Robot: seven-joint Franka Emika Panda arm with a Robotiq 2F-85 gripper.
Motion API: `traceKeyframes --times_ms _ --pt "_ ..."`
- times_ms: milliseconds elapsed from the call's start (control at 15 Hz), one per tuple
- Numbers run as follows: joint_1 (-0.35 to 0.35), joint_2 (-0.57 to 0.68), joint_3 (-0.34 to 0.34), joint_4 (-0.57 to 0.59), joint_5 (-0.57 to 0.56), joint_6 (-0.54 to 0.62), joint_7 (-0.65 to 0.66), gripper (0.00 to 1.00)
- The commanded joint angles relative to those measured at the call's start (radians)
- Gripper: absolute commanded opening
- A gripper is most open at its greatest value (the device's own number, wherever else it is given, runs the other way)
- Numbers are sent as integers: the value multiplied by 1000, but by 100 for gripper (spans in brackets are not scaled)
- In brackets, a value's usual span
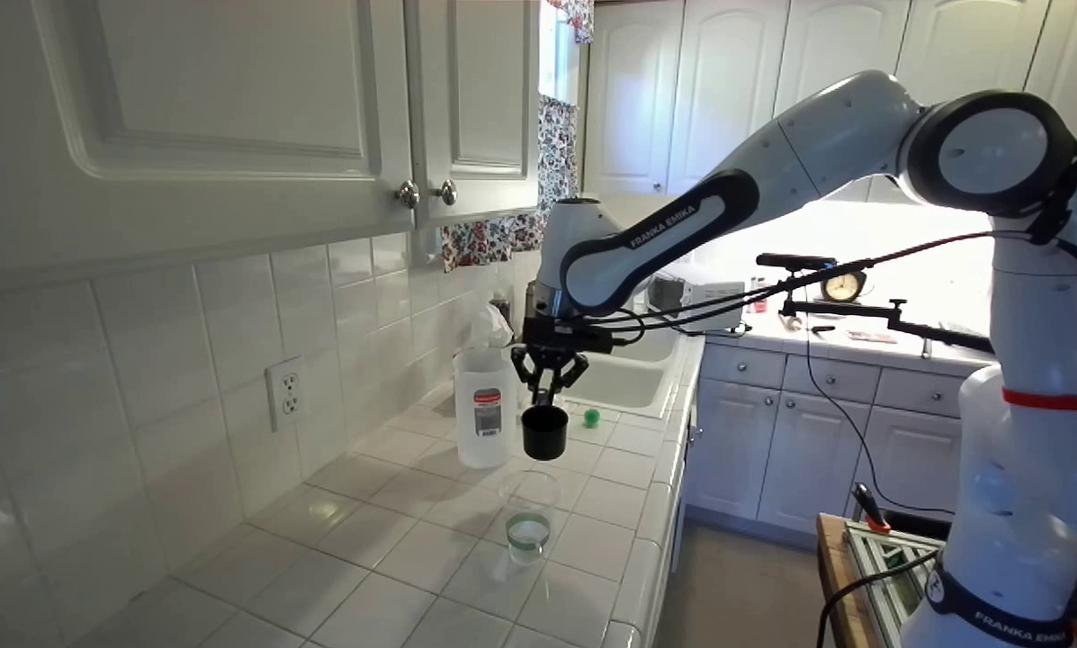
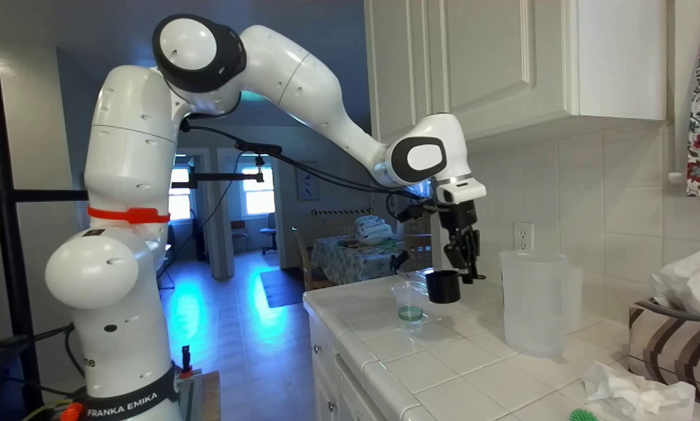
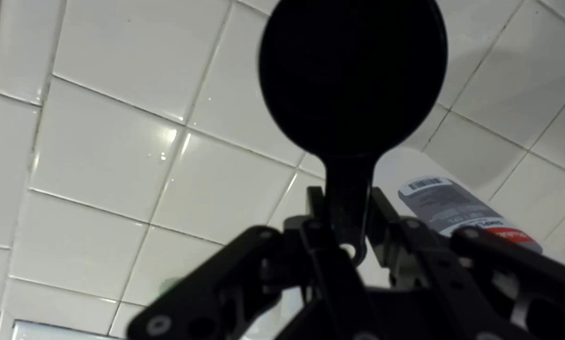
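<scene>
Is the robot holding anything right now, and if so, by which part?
Yes: the pincer is shut on the black cup, holding it by its handle.

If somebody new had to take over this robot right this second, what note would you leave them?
Fingers: closed on the handle of the black cup, holding it roughly upright above the counter.
Nearby: the clear cup and the pitcher both stand on the counter.
Done: the black cup is gripped and off the counter.
Left: probably setting it down and letting go. Its inside is too dark to tell whether it holds anything, so move gently.
</scene>
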Motion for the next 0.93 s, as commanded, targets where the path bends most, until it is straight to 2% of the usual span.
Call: traceKeyframes --times_ms 0,333,400,867 --pt "13 -40 18 -22 -4 -11 13 6" --pt "48 -60 31 -49 -44 9 102 6" --pt "29 -26 33 -8 -10 -4 45 23" --pt "39 -29 39 -14 -22 -4 71 23"
